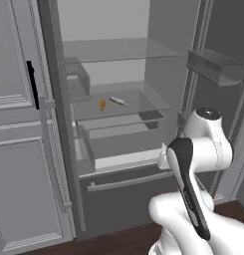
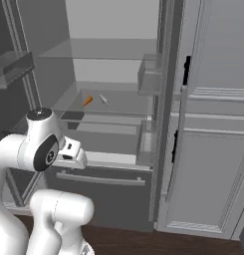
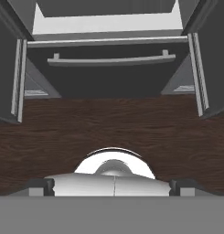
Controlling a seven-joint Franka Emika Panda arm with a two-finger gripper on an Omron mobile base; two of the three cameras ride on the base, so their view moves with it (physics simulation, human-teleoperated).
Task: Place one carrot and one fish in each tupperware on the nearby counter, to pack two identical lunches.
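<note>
- Left base view puts the open fridge straight ahead of me, with the carrot [image 1: 102, 105] lying on a glass shelf [image 1: 138, 102] about midway up the compartment and the fish [image 1: 118, 101] just beside it, to its right and apart from it.
- My gripper [image 3: 113, 185] points down at the dark wood floor [image 3: 109, 132] in front of the fridge's bottom drawer [image 3: 111, 73]; its finger tips sit wide apart at the two sides of the hand view, so the jaws are open and hold nothing.
- The relation that matters: the carrot lies above and forward of my hand, deep inside the fridge, so I judge the next move is to drive my base closer to the fridge with the arm held as it is, not a descent.
- The carrot's long axis seems to run roughly front to back on the shelf, though it is small in both base views and I would not swear to the exact angle; the fish lies more crosswise.
- The shelf is smooth clear glass, so a small tapered carrot could roll or slide if I nudge it before closing.
- Room is tight: another glass shelf [image 1: 118, 50] hangs above, and door bins [image 1: 215, 64] stand to either side on the open doors.
- From the right base view the carrot [image 2: 87, 101] sits left of the fish [image 2: 103, 100].
</note>
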